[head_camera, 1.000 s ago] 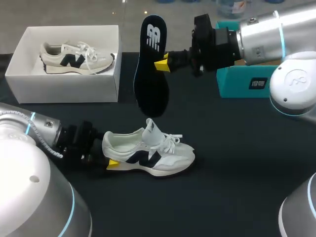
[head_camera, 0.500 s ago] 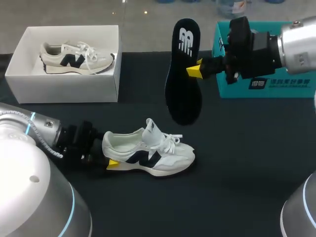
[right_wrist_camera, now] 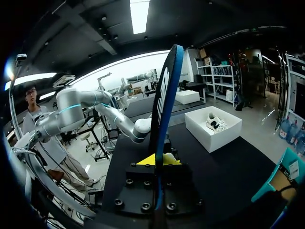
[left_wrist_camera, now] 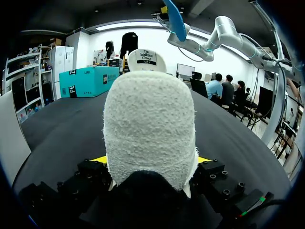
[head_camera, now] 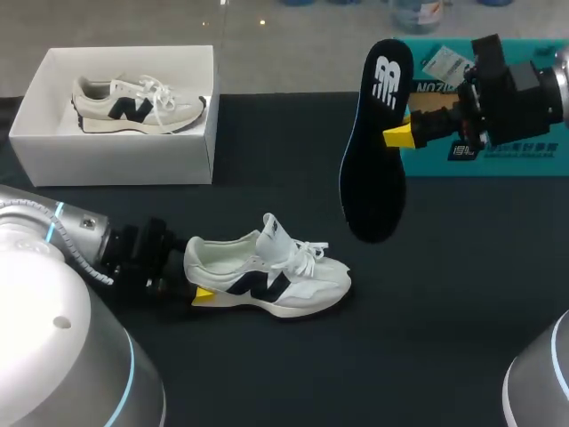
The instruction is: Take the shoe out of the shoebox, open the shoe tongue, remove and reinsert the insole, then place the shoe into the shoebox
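Observation:
A white sneaker (head_camera: 267,274) with a dark logo lies on its sole on the black table, toe pointing right and tongue raised. My left gripper (head_camera: 197,286) is at its heel, with a yellow-tipped finger pressed against each side; the heel (left_wrist_camera: 150,129) fills the left wrist view between the fingers. My right gripper (head_camera: 397,135) is shut on the edge of a black insole (head_camera: 373,151) and holds it upright in the air, above and right of the sneaker. In the right wrist view the insole (right_wrist_camera: 164,109) stands edge-on between the fingers.
A white shoebox (head_camera: 116,160) stands at the back left with a second sneaker (head_camera: 133,104) inside. A teal box (head_camera: 498,151) sits at the back right, behind my right gripper. Bare black table lies right of and in front of the sneaker.
My right arm has carried the insole rightward, from near the shoebox to in front of the teal box. The left arm and the sneaker have not moved.

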### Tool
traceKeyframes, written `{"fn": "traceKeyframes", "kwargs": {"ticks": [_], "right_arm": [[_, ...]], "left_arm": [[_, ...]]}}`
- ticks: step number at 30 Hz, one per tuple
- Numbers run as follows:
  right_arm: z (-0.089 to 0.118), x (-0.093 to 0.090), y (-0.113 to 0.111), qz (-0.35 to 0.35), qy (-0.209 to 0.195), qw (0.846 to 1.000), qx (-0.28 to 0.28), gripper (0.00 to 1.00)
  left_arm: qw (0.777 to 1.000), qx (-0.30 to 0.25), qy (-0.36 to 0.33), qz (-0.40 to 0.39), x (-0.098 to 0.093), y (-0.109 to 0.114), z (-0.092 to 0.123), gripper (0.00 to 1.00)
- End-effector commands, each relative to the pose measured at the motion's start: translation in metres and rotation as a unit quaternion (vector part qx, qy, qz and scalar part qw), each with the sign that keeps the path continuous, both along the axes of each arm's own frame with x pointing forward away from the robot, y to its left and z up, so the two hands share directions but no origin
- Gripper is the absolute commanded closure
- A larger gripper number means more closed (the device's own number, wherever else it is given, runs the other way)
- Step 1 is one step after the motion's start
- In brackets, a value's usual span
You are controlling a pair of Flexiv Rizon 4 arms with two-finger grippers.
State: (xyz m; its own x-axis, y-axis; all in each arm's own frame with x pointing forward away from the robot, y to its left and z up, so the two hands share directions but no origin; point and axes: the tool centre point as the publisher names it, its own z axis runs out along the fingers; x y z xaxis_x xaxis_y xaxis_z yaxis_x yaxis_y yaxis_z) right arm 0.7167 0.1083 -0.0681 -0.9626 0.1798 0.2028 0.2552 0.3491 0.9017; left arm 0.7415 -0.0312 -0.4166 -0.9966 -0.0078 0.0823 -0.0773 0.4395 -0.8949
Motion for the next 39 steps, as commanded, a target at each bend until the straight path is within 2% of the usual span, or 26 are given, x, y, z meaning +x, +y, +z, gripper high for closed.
{"fn": "traceKeyframes", "kwargs": {"ticks": [1,5,20,24,28,39], "right_arm": [[0.003,0.026,0.021,0.037,0.009,0.999,-0.010,1.00],[0.004,0.032,0.026,0.038,0.015,0.999,-0.022,1.00],[0.004,0.032,0.026,0.038,0.015,0.999,-0.022,1.00],[-0.001,0.015,0.017,0.052,0.071,0.996,-0.018,1.00],[0.000,0.002,0.008,0.056,0.095,0.994,-0.015,1.00],[-0.006,-0.014,0.003,0.045,0.143,0.988,-0.034,1.00]], "left_arm": [[1.000,0.000,0.000,0.001,-0.001,0.000,0.001,1.00],[1.000,0.000,0.000,0.001,-0.001,0.000,0.001,1.00],[1.000,0.000,0.000,0.001,-0.001,0.000,0.001,1.00],[1.000,0.000,0.000,0.001,-0.001,0.000,0.001,1.00],[1.000,0.000,0.000,0.001,-0.001,0.000,0.001,1.00],[1.000,0.000,0.000,0.001,-0.001,0.000,0.001,1.00]]}}
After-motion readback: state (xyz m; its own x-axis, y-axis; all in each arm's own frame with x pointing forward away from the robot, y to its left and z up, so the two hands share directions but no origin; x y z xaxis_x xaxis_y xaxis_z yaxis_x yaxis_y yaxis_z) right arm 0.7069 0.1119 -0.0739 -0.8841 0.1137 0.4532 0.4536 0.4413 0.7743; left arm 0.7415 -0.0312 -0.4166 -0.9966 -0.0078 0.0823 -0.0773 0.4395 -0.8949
